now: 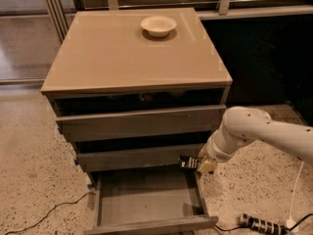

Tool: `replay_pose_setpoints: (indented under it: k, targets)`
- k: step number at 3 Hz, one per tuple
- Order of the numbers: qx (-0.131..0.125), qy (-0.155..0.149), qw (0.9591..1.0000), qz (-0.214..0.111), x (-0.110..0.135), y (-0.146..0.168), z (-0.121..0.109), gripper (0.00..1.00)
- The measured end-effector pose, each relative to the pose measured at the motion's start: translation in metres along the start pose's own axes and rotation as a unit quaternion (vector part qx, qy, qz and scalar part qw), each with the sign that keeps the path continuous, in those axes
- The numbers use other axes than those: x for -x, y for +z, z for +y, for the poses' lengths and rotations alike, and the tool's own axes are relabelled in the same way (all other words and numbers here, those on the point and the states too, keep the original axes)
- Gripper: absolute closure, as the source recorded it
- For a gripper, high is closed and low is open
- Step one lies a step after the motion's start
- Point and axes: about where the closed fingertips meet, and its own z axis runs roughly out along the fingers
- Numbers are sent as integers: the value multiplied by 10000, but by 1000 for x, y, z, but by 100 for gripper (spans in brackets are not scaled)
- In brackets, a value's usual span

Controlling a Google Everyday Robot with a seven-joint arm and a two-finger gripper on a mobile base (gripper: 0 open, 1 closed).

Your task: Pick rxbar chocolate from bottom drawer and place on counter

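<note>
The bottom drawer (146, 202) is pulled open below the two grey drawers, and its grey tray looks bare inside. My gripper (199, 164) is at the drawer's back right corner, just above the tray, on the end of the white arm (254, 131). It is shut on the rxbar chocolate (186, 163), a small black bar with white lettering that sticks out to the left of the tan fingers (207, 166). The tan counter (122, 58) lies well above the gripper.
A white bowl (158, 25) stands at the back middle of the counter. A power strip (260, 224) and its cable lie on the speckled floor at the lower right. Another cable (44, 214) runs across the floor at the lower left.
</note>
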Motion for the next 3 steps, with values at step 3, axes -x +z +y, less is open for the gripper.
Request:
replay_pose_setpoints:
  k: [3]
  targets:
    - [139,-203,9995,218,46,-119,6,100]
